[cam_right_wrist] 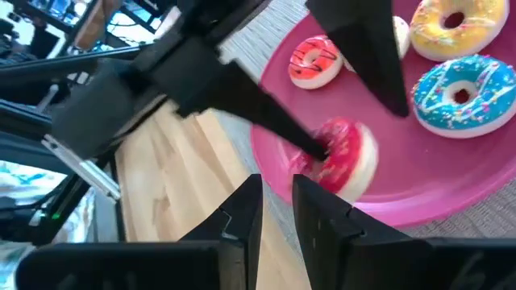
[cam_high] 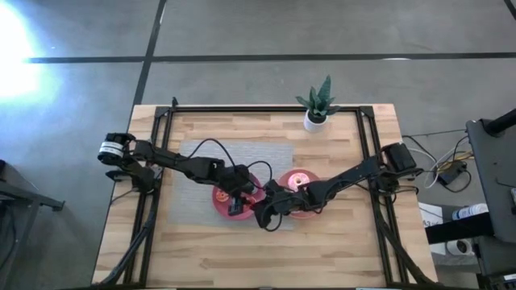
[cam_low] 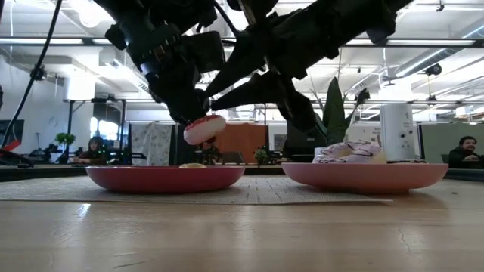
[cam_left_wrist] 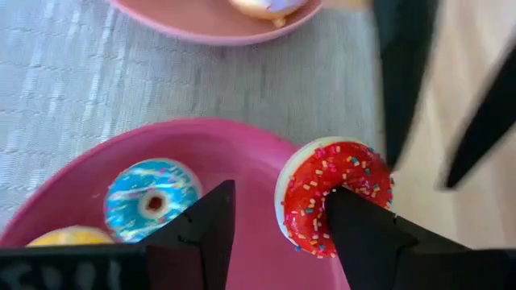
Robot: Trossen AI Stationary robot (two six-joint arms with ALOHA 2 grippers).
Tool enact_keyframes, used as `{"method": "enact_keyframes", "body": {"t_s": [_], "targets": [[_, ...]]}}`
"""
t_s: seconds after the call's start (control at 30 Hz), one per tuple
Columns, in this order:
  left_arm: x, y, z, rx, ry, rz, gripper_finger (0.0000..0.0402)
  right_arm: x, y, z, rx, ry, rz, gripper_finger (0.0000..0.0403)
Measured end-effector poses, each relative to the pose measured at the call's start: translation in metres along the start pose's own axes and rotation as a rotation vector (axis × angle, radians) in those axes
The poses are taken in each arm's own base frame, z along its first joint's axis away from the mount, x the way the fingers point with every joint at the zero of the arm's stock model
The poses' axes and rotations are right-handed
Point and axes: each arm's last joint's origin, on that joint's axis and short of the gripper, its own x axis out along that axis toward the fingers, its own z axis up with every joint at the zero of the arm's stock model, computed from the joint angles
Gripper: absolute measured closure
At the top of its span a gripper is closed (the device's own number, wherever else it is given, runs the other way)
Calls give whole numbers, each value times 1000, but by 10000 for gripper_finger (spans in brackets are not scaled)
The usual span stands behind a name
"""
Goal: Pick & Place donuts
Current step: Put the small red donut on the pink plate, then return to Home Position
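Partly hidden, red donut [cam_left_wrist: 334,196] behind left hand [cam_left_wrist: 278,229]

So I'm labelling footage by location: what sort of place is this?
Probably an open-plan office or lab: ceiling strip lights, partition screens and seated people beyond the wooden table.

From above, both arms crowd over the left plate [cam_high: 219,198], hiding what lies on it. In the left wrist view a yellow donut [cam_left_wrist: 71,237] is cut off at the bottom left edge, and another donut [cam_left_wrist: 266,6] at the top edge.
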Motion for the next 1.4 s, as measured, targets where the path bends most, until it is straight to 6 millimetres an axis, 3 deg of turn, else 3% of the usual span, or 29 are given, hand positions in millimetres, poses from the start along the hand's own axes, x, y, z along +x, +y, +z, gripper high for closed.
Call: {"method": "enact_keyframes", "body": {"t_s": [0.4, 0.57, 0.7, 0.93, 1.1, 1.23, 1.3, 1.4], "targets": [[-18, -3, 2, 7, -23, -27, 237, 14, -16, -4, 17, -33, -92, 339], [-19, 1, -4, 22, 21, 75, 237, 8, -13, 0, 1, -46, -100, 339], [-34, 3, -6, 60, 31, 180, 237, -6, -7, 8, -35, -54, -117, 339], [-75, 2, -7, 95, -88, 146, 237, -62, 5, 37, -69, -36, -172, 339], [-107, 2, -10, 18, -177, 127, 237, -118, 13, 61, -74, -49, -170, 339], [-131, 1, -11, -51, -284, 205, 237, -167, 17, 79, -213, -86, -123, 339], [-142, 0, -12, -153, -330, 203, 237, -190, 18, 85, -221, -111, -91, 339], [-155, -4, -14, -452, -397, 92, 237, -225, 19, 92, -145, -133, 4, 339]]}}
